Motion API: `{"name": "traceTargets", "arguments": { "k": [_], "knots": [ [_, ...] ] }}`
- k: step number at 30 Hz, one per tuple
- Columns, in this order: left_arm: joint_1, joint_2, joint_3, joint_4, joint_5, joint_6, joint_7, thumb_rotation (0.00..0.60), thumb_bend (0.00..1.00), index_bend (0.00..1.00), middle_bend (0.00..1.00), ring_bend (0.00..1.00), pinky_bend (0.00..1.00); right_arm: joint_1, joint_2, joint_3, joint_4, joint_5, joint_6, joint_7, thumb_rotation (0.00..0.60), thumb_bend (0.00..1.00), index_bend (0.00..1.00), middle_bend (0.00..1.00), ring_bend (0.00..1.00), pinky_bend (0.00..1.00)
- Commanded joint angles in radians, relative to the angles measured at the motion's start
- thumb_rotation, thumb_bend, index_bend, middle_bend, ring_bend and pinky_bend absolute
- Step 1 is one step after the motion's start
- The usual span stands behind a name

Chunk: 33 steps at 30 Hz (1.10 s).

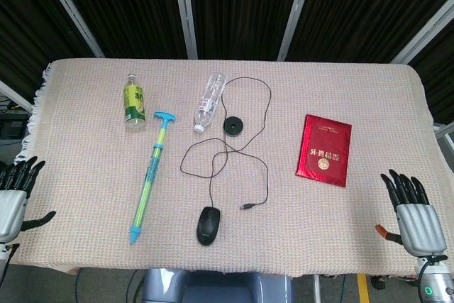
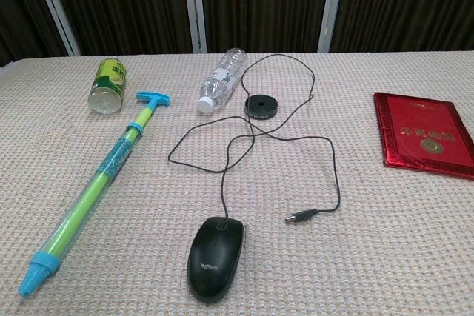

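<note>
1. One black computer mouse (image 1: 207, 225) with one loose cable (image 1: 234, 148) ending in a plug.
2. One small black round disc (image 1: 233, 127) along the cable.
3. One clear plastic bottle (image 1: 210, 101), lying on its side.
4. One green-labelled bottle (image 1: 134, 103), also on its side.
5. One green-and-blue water squirter (image 1: 150, 177).
6. One red booklet (image 1: 325, 150).
7. One woven cloth (image 1: 85, 147) under all items.
8. Two robot hands: left hand (image 1: 14, 200), right hand (image 1: 413, 216).

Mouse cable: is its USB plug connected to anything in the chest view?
No, the USB plug lies loose on the table cloth, beside the black mouse.
</note>
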Motion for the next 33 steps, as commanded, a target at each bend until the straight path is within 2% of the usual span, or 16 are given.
{"name": "traceTargets", "arguments": {
  "k": [1,19,27,33],
  "knots": [
    [0.001,0.001,0.0,0.0,-0.001,0.001,-0.002,0.6,0.11,0.04,0.0,0.0,0.0,0.0,-0.002,0.001,-0.002,0.0,0.0,-0.005,0.6,0.0,0.0,0.0,0.0,0.0],
    [0.009,0.007,0.001,-0.002,-0.008,0.007,-0.006,0.6,0.11,0.04,0.0,0.0,0.0,0.009,-0.004,-0.006,-0.014,-0.014,-0.015,-0.002,0.6,0.0,0.01,0.0,0.0,0.0],
    [0.011,0.002,0.003,-0.005,-0.002,0.011,0.007,0.6,0.11,0.04,0.0,0.0,0.0,0.03,0.001,-0.008,-0.037,-0.055,-0.028,0.074,0.6,0.03,0.23,0.09,0.0,0.0],
    [0.008,-0.002,0.0,-0.006,-0.007,0.006,0.012,0.6,0.11,0.04,0.0,0.0,0.0,0.112,-0.028,0.023,-0.079,-0.055,-0.123,0.055,0.6,0.06,0.34,0.16,0.0,0.0]
  ]
}}
